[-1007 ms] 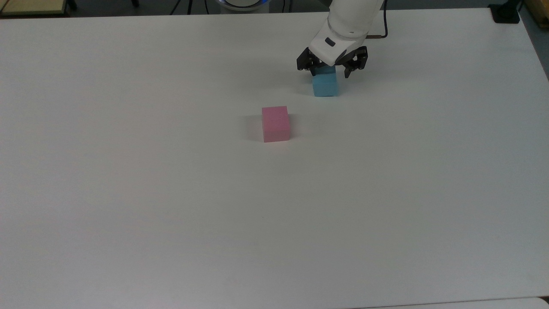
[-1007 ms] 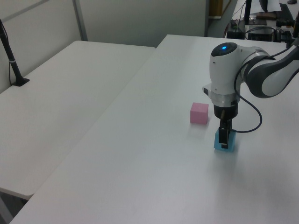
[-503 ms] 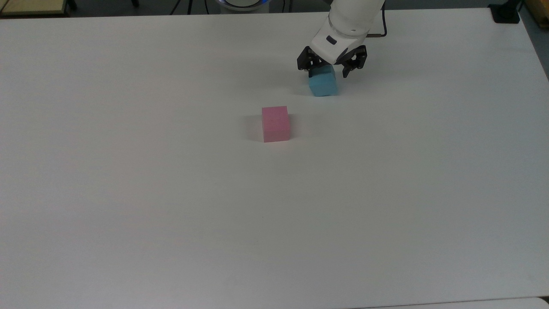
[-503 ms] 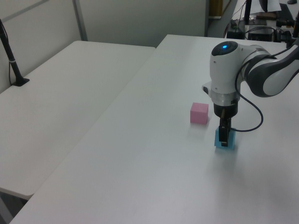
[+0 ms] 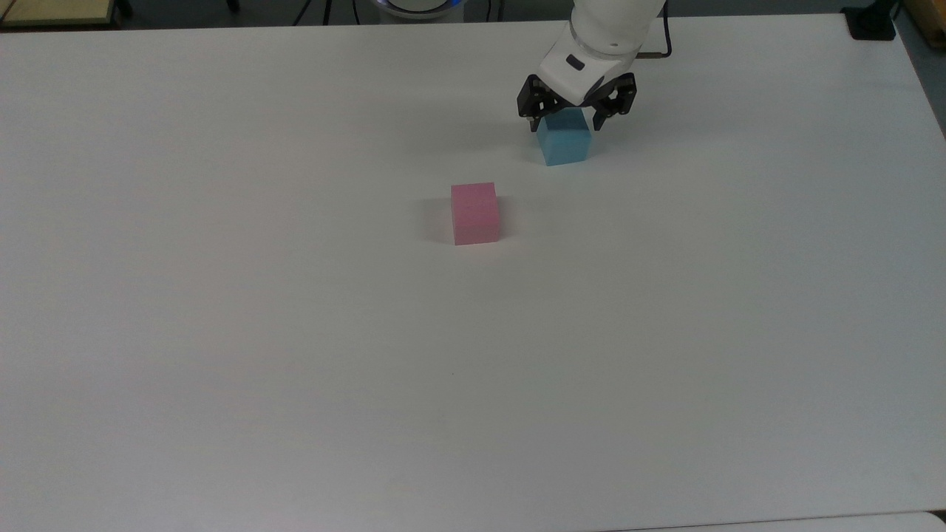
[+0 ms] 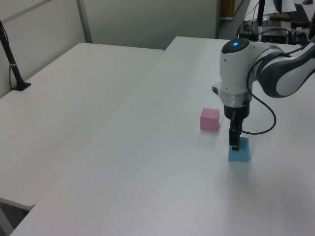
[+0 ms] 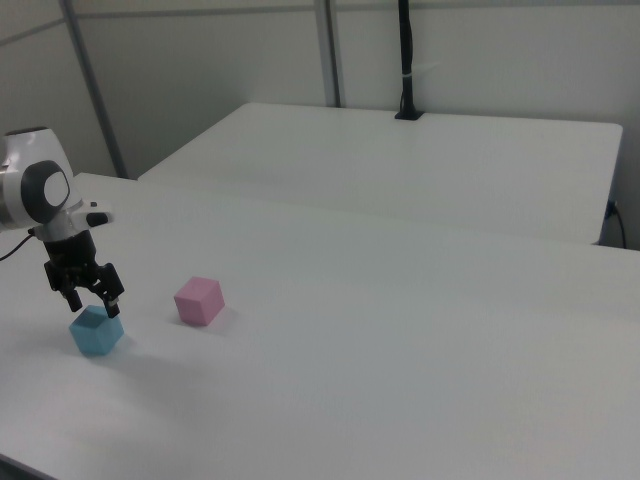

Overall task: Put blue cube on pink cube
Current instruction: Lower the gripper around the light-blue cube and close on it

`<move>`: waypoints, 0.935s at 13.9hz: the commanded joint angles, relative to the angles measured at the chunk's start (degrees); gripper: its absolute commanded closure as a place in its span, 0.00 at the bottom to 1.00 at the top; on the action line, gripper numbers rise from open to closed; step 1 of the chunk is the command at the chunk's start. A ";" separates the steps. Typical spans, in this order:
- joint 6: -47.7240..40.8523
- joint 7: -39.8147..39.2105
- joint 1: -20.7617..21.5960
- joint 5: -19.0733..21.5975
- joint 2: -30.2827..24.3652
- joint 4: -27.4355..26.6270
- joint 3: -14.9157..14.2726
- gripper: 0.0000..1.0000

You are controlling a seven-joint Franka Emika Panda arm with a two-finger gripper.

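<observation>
**Blue and pink cubes apart on the white table, gripper spread over the blue one**

White and matte, the table (image 5: 295, 355) lies bare across the foreground of the top view. Farther in, near its middle, we see the pink cube (image 5: 475, 213) resting flat on the surface, with nothing on top of it. It also shows in the left view (image 6: 210, 119) and in the right view (image 7: 199, 300).

Beyond it, toward the top view's upper right, the blue cube (image 5: 565, 142) sits on the table, well apart from the pink one. In the left view it lies just below the black fingers (image 6: 239, 151); in the right view it stands to the right view's left of the pink cube (image 7: 97, 331).

Above the blue cube we find the gripper (image 5: 577, 122), its two black fingers spread to either side of the cube's top. In the right view (image 7: 94, 303) the fingertips hang at the cube's upper edge and the hand is released, clasping nothing. The left view (image 6: 234, 144) shows the fingers pointing straight down.

Farthest back, the white arm (image 5: 606, 33) rises from the gripper toward the table's far edge.
</observation>
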 commanded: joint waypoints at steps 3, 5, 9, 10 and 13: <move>-1.99 -2.28 -0.09 -0.89 -0.59 -0.10 0.09 0.00; -1.99 -2.28 0.08 -0.89 -0.50 -0.54 0.09 0.00; -1.55 -5.36 -0.18 -1.94 0.81 -2.04 0.00 0.00; -1.29 -5.36 -0.09 -2.12 1.34 -2.04 0.00 0.00; 0.37 -5.01 0.17 -2.12 2.22 -1.95 0.00 0.70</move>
